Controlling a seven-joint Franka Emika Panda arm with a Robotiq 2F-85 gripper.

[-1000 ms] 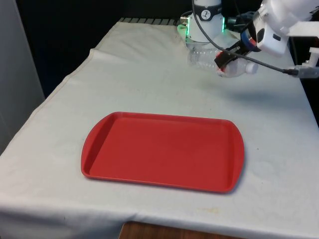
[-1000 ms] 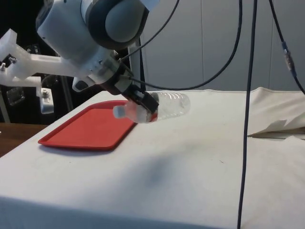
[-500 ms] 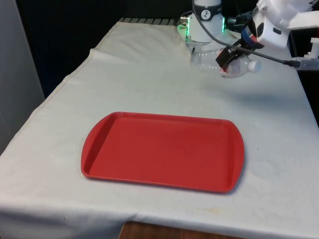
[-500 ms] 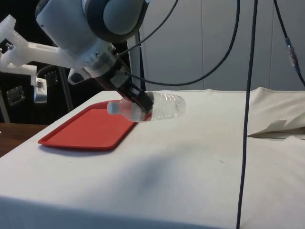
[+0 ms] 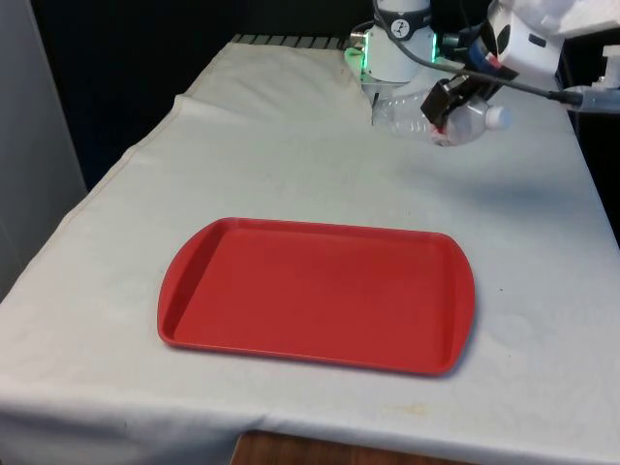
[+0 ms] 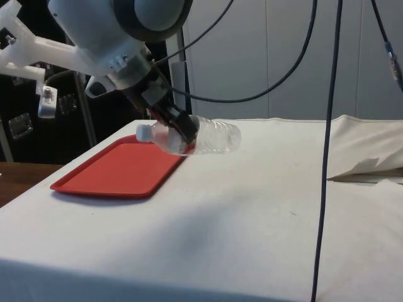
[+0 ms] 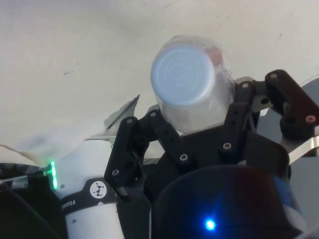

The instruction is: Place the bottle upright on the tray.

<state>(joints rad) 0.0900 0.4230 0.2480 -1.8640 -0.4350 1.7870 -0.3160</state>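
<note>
Lying nearest on the bench (image 5: 291,145), the tray (image 5: 315,293) is bare. Beyond it the jaws are clamped on the bottle (image 5: 436,114) around its middle, long axis almost level above the far end, so it needs tipping cap-up.

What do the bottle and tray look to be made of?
Bottle: clear, thin plastic, probably; the cloth shows through its ribbed wall, and it has a white cap. Tray: red, likely moulded plastic with a smooth, faintly glossy face and a raised rim.
</note>
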